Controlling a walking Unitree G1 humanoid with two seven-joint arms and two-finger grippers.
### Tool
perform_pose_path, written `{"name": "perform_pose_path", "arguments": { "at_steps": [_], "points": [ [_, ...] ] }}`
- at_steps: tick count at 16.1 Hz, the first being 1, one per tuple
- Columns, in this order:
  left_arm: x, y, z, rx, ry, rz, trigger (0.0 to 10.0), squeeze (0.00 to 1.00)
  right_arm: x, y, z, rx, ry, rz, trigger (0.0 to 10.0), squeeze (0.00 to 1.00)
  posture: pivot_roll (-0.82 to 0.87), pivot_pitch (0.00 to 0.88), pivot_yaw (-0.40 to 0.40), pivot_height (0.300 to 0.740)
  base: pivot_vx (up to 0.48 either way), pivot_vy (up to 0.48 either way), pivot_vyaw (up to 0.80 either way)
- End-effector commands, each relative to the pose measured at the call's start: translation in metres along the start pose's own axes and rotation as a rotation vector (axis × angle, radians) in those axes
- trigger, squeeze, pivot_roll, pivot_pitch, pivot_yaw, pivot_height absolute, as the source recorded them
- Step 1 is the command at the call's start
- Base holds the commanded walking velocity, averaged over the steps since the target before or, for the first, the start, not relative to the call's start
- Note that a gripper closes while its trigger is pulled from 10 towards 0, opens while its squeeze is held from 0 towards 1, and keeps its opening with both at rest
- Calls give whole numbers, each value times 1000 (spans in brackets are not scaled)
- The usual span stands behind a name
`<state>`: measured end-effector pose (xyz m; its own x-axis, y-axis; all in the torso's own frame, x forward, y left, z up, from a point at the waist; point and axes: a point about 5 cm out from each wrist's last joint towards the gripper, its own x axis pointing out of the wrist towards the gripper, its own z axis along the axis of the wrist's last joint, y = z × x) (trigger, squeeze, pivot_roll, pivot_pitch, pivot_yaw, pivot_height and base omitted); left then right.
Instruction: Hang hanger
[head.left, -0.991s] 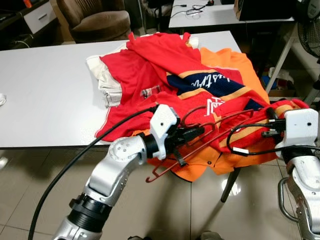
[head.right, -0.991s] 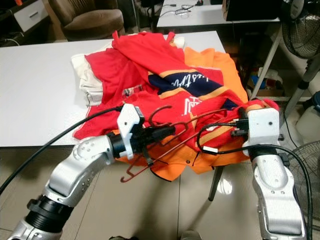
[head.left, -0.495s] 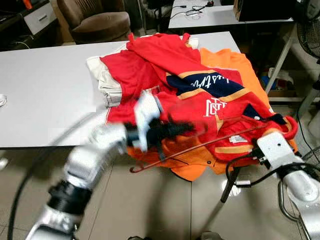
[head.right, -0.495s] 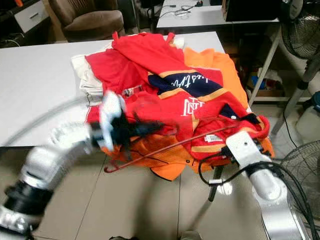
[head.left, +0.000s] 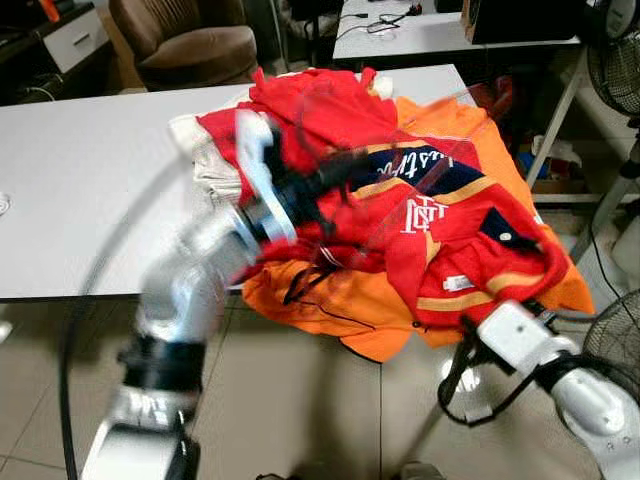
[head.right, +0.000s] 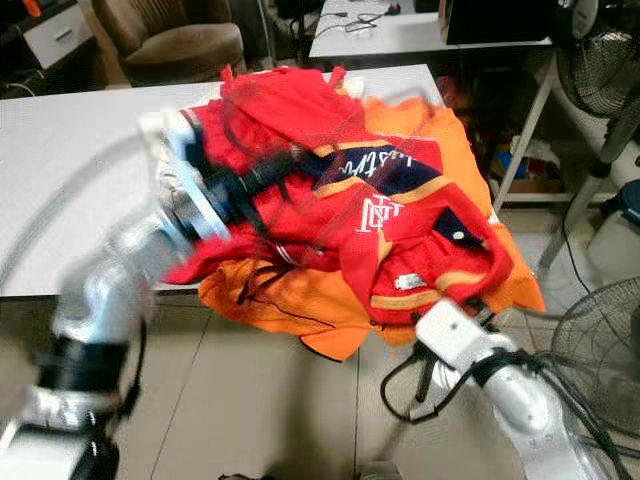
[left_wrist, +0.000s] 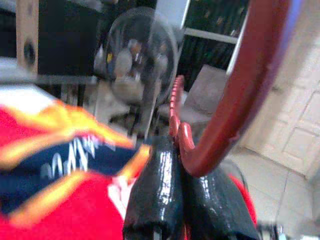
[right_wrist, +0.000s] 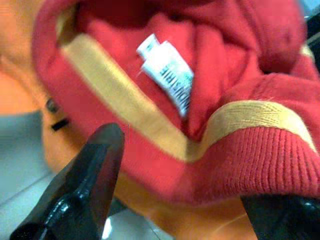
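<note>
My left gripper (head.left: 335, 172) is raised over the pile of clothes (head.left: 420, 200) on the white table (head.left: 80, 190), blurred by motion. In the left wrist view its black fingers (left_wrist: 160, 190) are shut on the dark red hanger (left_wrist: 235, 100), near the hook's curve. The hanger shows in the eye views as a faint red streak over the pile. My right gripper (right_wrist: 175, 200) is low, under the table's front right corner. It is open just below the collar and label of a red shirt with yellow stripes (right_wrist: 165, 75), which droops over the edge.
An orange garment (head.left: 340, 300) hangs over the table's front edge. A brown armchair (head.left: 190, 40) and a second table (head.left: 440, 30) stand behind. A floor fan (head.right: 600, 340) is at the right, next to my right arm. Tiled floor lies below.
My left arm has swung up from the table's front edge to above the pile, carrying the hanger. My right arm has dropped from shirt height to below the table edge.
</note>
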<state>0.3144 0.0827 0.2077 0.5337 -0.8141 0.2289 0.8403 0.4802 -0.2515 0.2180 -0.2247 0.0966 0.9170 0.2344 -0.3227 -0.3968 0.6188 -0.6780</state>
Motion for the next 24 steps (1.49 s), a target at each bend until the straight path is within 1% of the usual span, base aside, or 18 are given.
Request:
{"name": "perform_pose_path", "arguments": {
  "at_steps": [1,3,4,5,6,9,10,11,14,15,16,17,18,19,20,21,23,24],
  "points": [
    [-1,-4,-4,14,28,7,10000,0,-3,6,4,19,-25,17,10000,0,-329,45,142,740,0,0,0],
    [-1,-13,-16,12,61,-10,10000,0,-18,8,3,153,-2,87,10000,0,-329,45,144,740,0,0,0],
    [0,-14,-18,13,66,-9,10000,0,-25,3,1,177,19,110,10000,0,-329,45,146,740,0,0,0],
    [-1,-14,-20,23,76,-7,10000,0,-33,-12,1,216,23,103,10000,0,-339,46,151,740,0,0,0],
    [-1,-13,-21,30,79,1,10000,0,-41,-25,8,269,-22,111,10000,1000,-344,45,154,740,0,0,0],
    [3,-11,-19,45,71,11,10000,0,-55,-38,23,350,-86,186,10000,1000,-351,44,157,740,0,0,0],
    [3,-11,-19,48,70,13,10000,0,-59,-47,25,411,-109,160,10000,1000,-353,43,160,740,0,0,0],
    [3,-11,-19,51,71,14,10000,0,-60,-49,26,431,-121,152,10000,1000,-353,43,160,740,0,0,0],
    [3,-10,-19,57,75,12,10000,0,-68,-57,37,581,-215,169,10000,1000,-356,46,161,740,0,0,0],
    [4,-10,-18,58,75,11,10000,0,-69,-63,36,604,-219,138,10000,1000,-356,49,159,740,0,0,0],
    [3,-9,-19,86,83,14,10000,0,-64,-81,24,581,-152,-22,10000,1000,-358,53,159,740,0,0,0],
    [2,-7,-20,111,91,25,10000,0,-61,-91,14,551,-93,-114,10000,1000,-359,53,159,740,0,0,0],
    [-4,6,-30,250,144,122,10000,0,-54,-106,-12,491,58,-303,10000,0,-359,56,155,740,0,0,0],
    [-7,11,-33,276,148,169,10000,0,-51,-105,-21,500,93,-355,10000,0,-353,62,151,740,0,0,0],
    [-17,18,-37,390,174,214,10000,0,-42,-92,-38,529,140,-378,10000,0,-347,64,149,740,0,0,0],
    [-20,18,-39,430,186,217,10000,0,-40,-88,-42,541,150,-381,10000,0,-342,65,147,740,0,0,0],
    [-38,27,-34,408,138,284,10000,0,-34,-76,-49,608,139,-395,10000,0,-326,71,141,740,0,0,0],
    [-47,27,-25,430,88,310,10000,0,-32,-72,-49,612,117,-398,10000,0,-322,70,139,740,0,0,0]
  ]
}}
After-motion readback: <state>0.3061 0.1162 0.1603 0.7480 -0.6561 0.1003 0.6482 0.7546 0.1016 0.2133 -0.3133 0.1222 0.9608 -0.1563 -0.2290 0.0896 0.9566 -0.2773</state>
